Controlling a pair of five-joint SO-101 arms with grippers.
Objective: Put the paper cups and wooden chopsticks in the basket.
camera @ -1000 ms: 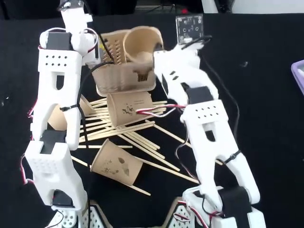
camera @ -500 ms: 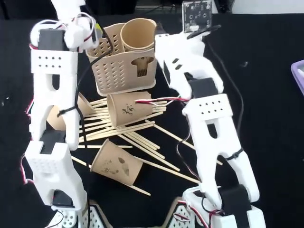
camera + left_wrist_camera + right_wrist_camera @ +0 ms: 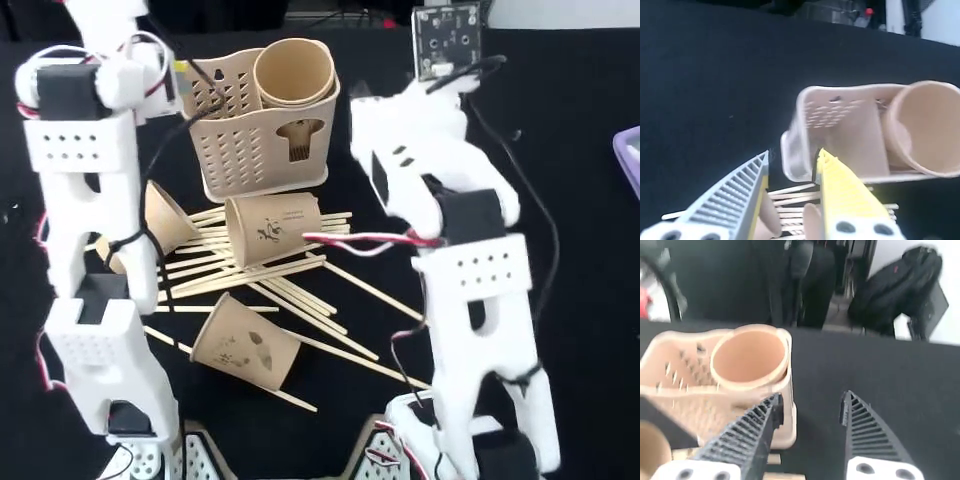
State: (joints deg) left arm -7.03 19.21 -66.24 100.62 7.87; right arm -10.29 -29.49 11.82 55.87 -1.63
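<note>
Basket (image 3: 260, 150) upright, paper cup (image 3: 294, 72) standing inside one end; left claw (image 3: 792, 154), right claw (image 3: 811, 397) both released, empty.

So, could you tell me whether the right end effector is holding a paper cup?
No, the right end effector is open and empty, beside the basket.

The left gripper (image 3: 792, 152) has one yellow finger and one grey, both ribbed. The right gripper (image 3: 812, 396) is black and ribbed. Ahead of both, the basket (image 3: 265, 150) is beige with rows of small holes. The cups (image 3: 272, 228) are tan with dark print, the chopsticks (image 3: 215, 270) pale wood, and the table (image 3: 560, 150) black.
</note>
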